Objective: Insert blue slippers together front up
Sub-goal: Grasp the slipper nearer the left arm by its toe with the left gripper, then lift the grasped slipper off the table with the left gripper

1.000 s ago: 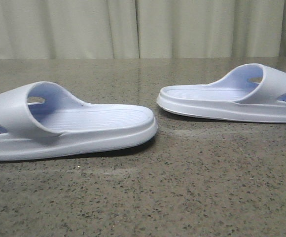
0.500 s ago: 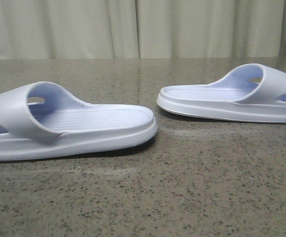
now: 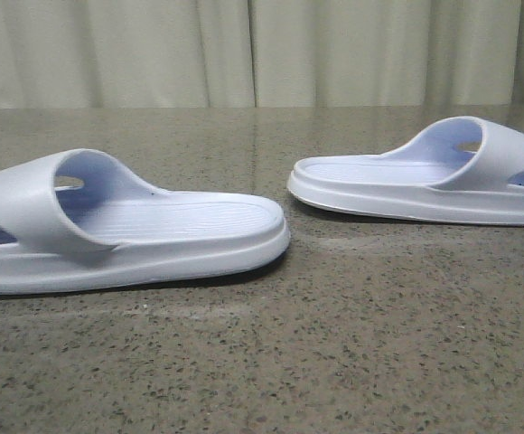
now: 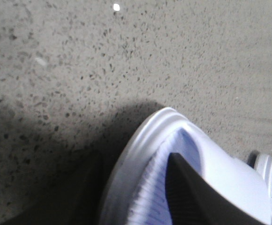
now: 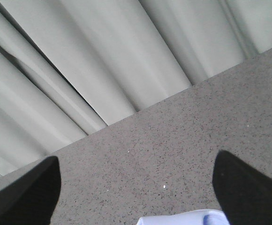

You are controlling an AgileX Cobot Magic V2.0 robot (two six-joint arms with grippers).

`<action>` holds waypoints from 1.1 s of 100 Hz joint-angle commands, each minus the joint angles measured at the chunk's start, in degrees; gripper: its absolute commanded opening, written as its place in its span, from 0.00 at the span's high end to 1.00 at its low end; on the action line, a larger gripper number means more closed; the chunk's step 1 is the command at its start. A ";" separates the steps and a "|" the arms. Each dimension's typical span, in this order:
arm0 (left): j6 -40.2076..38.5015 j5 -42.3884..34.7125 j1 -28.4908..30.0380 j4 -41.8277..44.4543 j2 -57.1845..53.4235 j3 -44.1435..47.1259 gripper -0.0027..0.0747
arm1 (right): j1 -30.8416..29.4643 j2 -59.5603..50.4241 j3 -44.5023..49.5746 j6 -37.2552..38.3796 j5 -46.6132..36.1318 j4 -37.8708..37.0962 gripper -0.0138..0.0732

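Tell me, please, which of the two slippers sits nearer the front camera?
The left slipper: it looks larger and lower in frame; the right slipper lies farther back on the table.

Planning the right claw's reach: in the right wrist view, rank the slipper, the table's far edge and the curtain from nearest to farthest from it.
From the right claw:
1. slipper, close by, its edge showing between the open fingers.
2. table's far edge, farther ahead.
3. curtain, behind the table.

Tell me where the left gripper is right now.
The left gripper is at the near-left slipper, one finger on its footbed and one outside its sole rim, on the speckled table.
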 commanded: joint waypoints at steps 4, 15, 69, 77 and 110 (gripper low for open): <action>0.28 0.36 -0.55 -0.39 -0.19 -1.03 0.76 | 0.12 0.17 -2.12 -0.28 -4.75 0.17 0.17; 0.32 0.36 -0.55 0.20 -0.19 -1.03 0.87 | 0.12 0.17 -2.12 -0.28 -4.75 0.17 0.17; 20.03 -0.44 -0.55 -14.35 -0.33 -1.03 0.94 | 0.12 0.17 -2.12 -0.28 -4.88 0.17 0.17; 24.25 1.84 -0.55 -19.60 -0.33 -1.03 0.94 | 0.12 0.17 -2.12 -0.28 -4.88 0.17 0.17; 40.03 11.39 -0.55 -39.62 -0.33 -1.13 0.94 | 0.12 0.17 -2.12 -0.28 -5.48 0.17 0.17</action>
